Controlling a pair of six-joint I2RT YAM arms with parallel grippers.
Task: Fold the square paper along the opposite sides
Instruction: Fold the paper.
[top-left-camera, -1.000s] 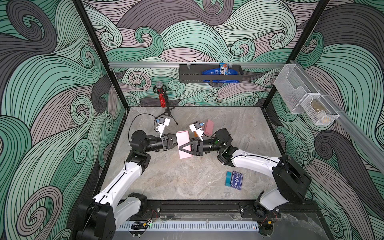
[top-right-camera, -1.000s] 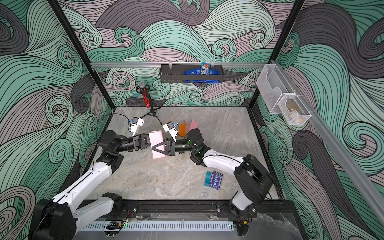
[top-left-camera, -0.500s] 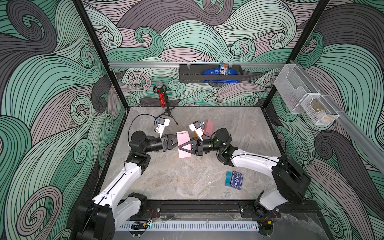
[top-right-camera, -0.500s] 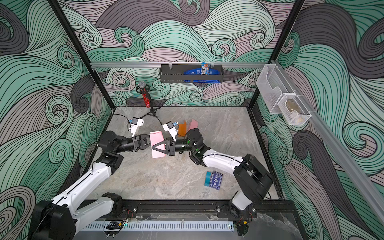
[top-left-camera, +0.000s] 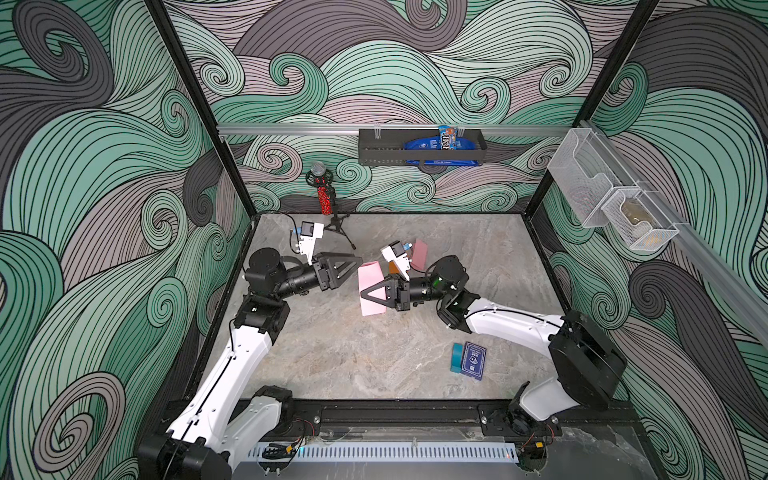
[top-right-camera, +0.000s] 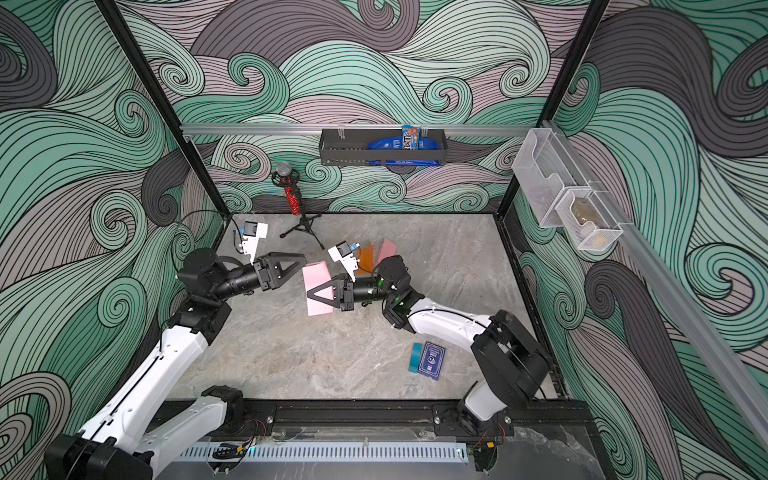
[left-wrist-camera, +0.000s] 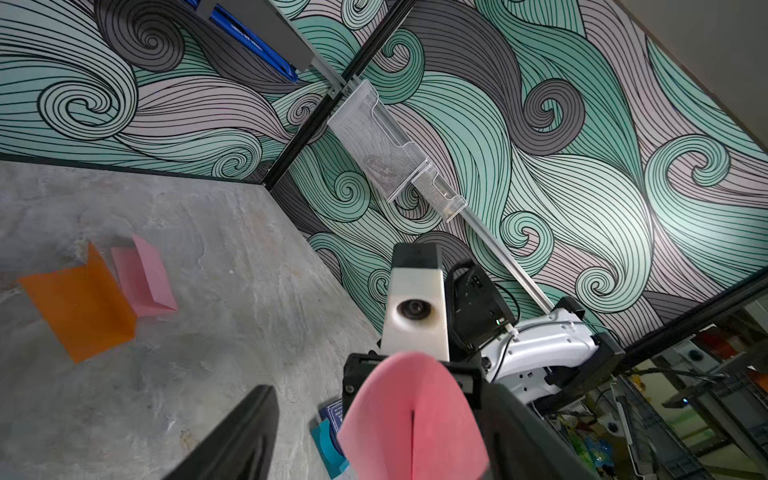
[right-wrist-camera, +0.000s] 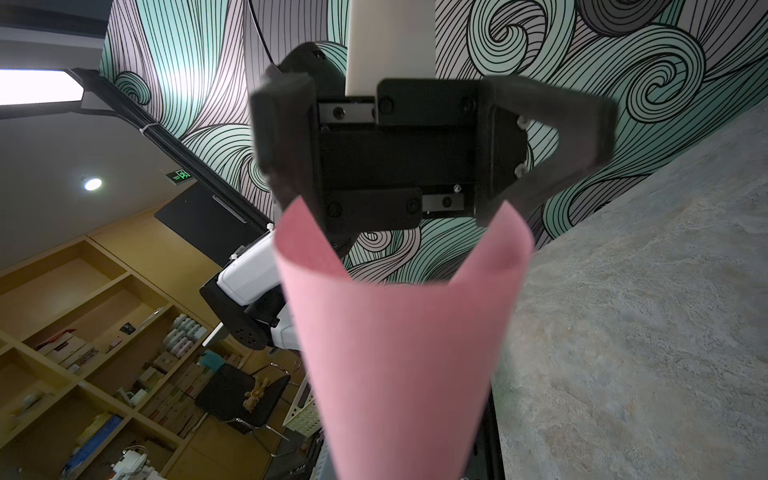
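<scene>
The left hand (top-left-camera: 351, 266) is drawn back from the pink paper (top-left-camera: 369, 272) and its fingers (right-wrist-camera: 282, 137) are now spread, nothing held. The paper is left pinched by the pressed-shut right hand (top-left-camera: 365, 294) alone, bowed into a loop over the counter (top-left-camera: 332, 353) between both hands; no crease is seen. Right fingertips are hidden by the sheet; edge alignment cannot be told.

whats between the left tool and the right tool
the pink paper, curled over and pinched in the shut right tool, its loop reaching the open left tool. both top views show it
</scene>
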